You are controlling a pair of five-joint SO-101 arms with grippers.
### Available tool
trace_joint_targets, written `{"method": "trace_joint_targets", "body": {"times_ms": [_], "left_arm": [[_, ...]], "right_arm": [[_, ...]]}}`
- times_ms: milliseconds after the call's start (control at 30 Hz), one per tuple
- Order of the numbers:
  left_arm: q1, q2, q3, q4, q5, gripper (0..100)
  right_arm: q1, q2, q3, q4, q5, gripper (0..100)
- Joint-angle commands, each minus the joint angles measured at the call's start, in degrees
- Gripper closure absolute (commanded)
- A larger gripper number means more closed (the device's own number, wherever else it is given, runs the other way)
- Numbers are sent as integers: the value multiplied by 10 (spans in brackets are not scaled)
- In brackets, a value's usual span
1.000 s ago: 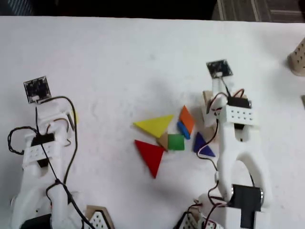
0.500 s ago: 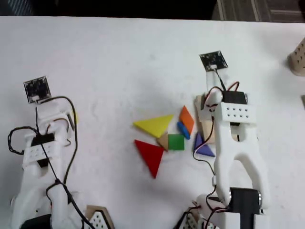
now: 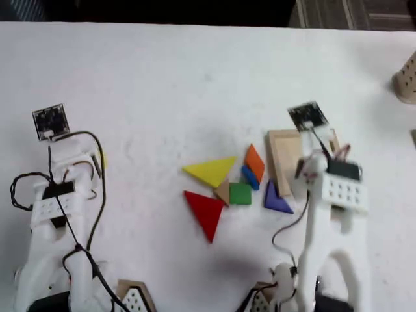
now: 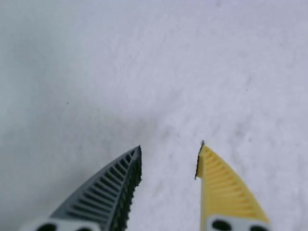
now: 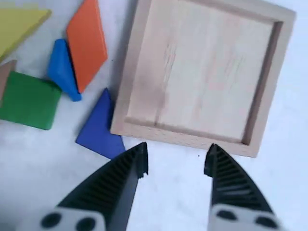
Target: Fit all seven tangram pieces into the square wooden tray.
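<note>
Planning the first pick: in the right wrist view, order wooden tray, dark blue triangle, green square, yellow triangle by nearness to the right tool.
1. wooden tray, just ahead of the right tool
2. dark blue triangle, beside the tray
3. green square, farther off
4. yellow triangle, outermost

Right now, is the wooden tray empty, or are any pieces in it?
Empty: the tray shows bare wood inside, and the orange piece and dark blue triangle lie on the table outside it.
</note>
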Motion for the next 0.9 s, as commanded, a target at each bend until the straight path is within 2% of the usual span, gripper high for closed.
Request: {"method": "trace_joint_targets", "body": {"times_ms": [0, 100, 133, 267, 633, 733, 867], "left_arm": [[-4, -24, -5, -17, 3, 786], [-4, -24, -5, -17, 3, 786], [-4, -24, -5, -17, 3, 786], [-4, -23, -5, -17, 3, 786], [-4, -24, -4, -17, 3, 786], [-4, -24, -4, -17, 3, 786], [-4, -24, -4, -17, 3, 786]], "right_arm": [[46, -73, 82, -75, -8, 804], [92, -75, 70, -77, -84, 804], [100, -71, 61, -78, -89, 804], [101, 1, -2, -76, -77, 804], [113, 369, -275, -107, -76, 804], [113, 424, -307, -126, -75, 804], [110, 467, -313, -150, -25, 805]]}}
